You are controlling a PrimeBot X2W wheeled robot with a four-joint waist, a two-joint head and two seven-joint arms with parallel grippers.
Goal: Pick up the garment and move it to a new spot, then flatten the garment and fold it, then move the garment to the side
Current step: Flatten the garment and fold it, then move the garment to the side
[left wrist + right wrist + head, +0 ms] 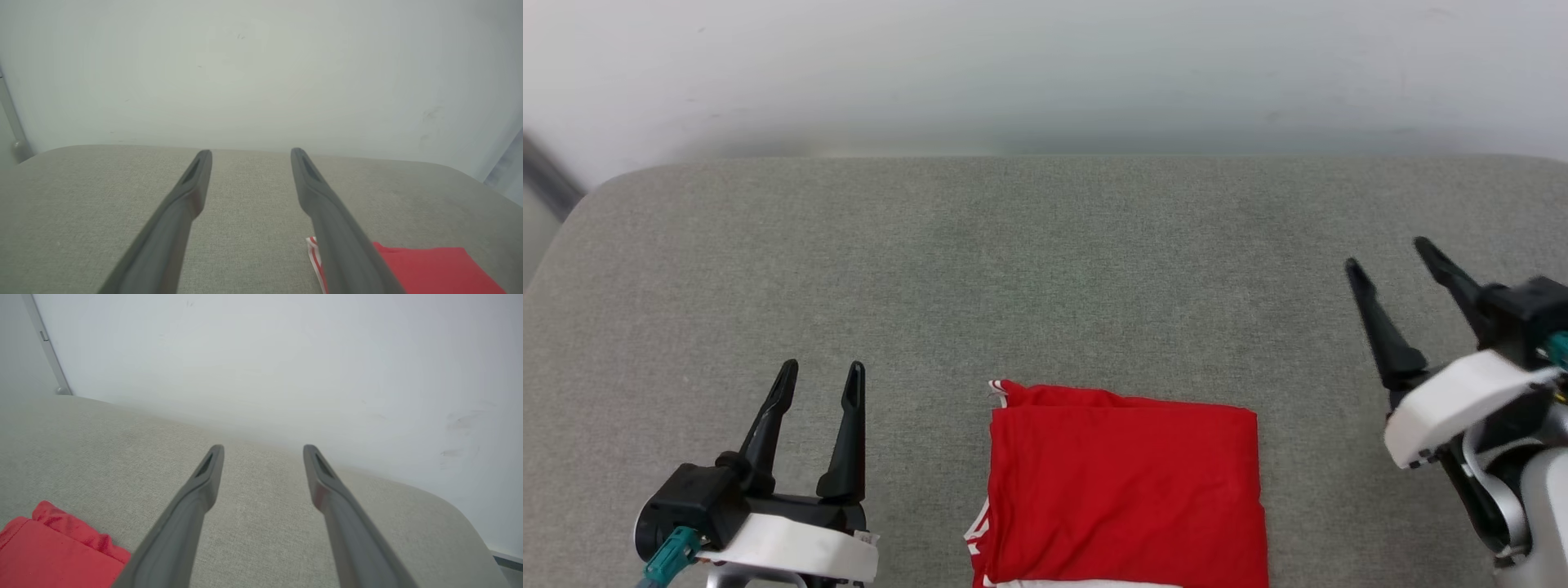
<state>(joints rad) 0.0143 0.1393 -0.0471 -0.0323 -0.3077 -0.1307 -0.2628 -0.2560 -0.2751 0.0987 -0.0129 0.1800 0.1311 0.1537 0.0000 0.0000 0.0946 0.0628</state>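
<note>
The folded red shirt (1125, 490) lies flat at the near edge of the grey cushion (1045, 269), between the left gripper (821, 374) and right gripper (1388, 251), both spread wide and empty. Pinching only its top layer for the sideways move could pull the fold apart.

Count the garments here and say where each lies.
1. The garment, folded, lies at the near edge of the grey surface, between the open left gripper and open right gripper, its near end cropped.
</note>
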